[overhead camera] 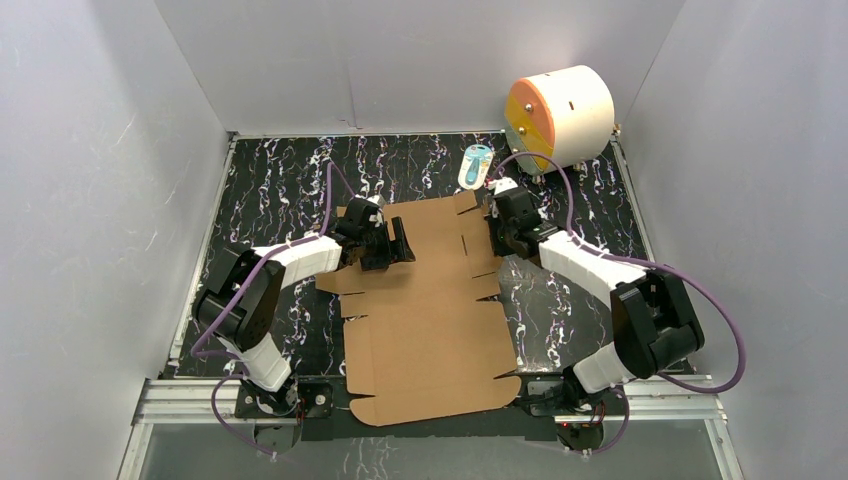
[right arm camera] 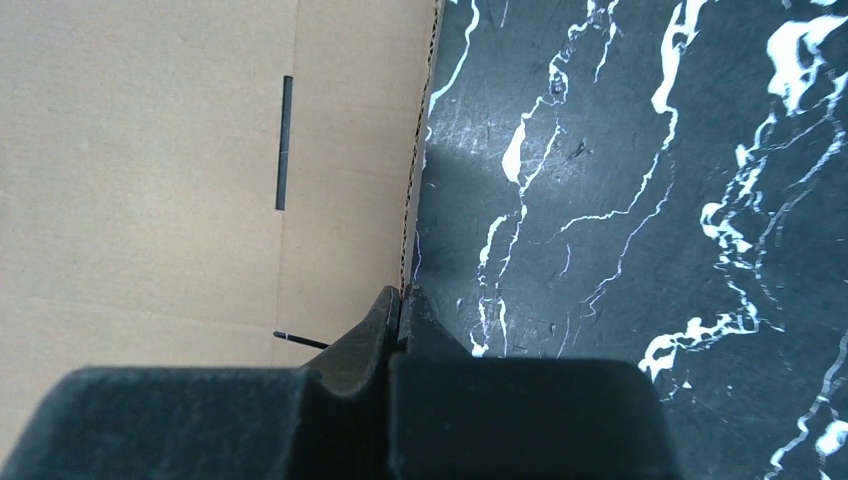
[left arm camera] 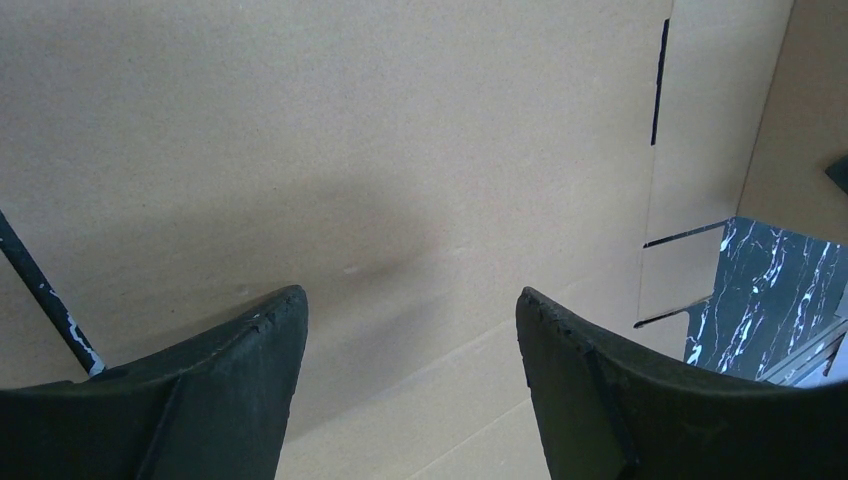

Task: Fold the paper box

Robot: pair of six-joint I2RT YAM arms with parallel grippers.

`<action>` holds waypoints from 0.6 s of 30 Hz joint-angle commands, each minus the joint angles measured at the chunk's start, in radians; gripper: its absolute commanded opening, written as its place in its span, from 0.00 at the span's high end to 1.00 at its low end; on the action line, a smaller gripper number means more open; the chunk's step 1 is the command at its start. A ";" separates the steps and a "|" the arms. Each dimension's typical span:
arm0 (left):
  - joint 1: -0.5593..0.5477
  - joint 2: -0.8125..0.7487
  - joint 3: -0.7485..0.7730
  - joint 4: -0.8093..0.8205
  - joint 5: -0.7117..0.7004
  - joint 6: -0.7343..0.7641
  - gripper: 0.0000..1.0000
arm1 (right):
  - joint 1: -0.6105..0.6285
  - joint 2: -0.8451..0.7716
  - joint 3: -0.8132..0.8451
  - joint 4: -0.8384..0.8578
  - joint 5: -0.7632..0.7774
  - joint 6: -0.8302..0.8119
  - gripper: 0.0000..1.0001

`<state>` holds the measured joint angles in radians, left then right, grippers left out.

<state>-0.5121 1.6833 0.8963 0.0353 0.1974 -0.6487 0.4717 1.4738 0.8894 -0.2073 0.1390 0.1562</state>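
The paper box [overhead camera: 430, 320] is a flat brown die-cut cardboard sheet with flaps and slots, lying on the black marbled table from the middle to the near edge. My left gripper [overhead camera: 395, 245] hovers over the sheet's far left part. In the left wrist view it [left arm camera: 410, 295] stands open, with bare cardboard [left arm camera: 350, 150] between its fingers. My right gripper [overhead camera: 497, 235] is at the sheet's far right edge. In the right wrist view it [right arm camera: 402, 292] is shut on the edge of the cardboard [right arm camera: 150, 150], one finger over the sheet and the other on the table side.
A white-and-orange cylinder [overhead camera: 558, 115] stands at the back right corner. A small blue-and-white item [overhead camera: 476, 165] lies just beyond the sheet's far edge. White walls enclose the marbled table [overhead camera: 280, 180] on three sides, and a metal rail [overhead camera: 200, 395] runs along the near edge.
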 commanded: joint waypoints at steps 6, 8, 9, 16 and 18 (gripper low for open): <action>-0.015 0.000 -0.039 -0.061 0.036 -0.020 0.26 | 0.197 0.023 0.117 -0.070 0.356 -0.041 1.00; -0.019 0.000 -0.038 -0.061 0.033 -0.023 0.26 | 0.244 0.051 0.137 -0.078 0.398 -0.043 1.00; -0.020 -0.001 -0.037 -0.061 0.033 -0.024 0.26 | 0.263 0.066 0.148 -0.083 0.420 -0.045 1.00; -0.029 -0.001 -0.038 -0.061 0.026 -0.029 0.26 | 0.353 0.164 0.230 -0.140 0.553 -0.048 1.00; -0.031 -0.003 -0.040 -0.059 0.025 -0.030 0.26 | 0.369 0.182 0.250 -0.153 0.568 -0.050 1.00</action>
<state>-0.5144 1.6806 0.8917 0.0433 0.1944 -0.6598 0.7959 1.6325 1.0698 -0.3565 0.6621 0.1036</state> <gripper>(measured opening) 0.738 0.020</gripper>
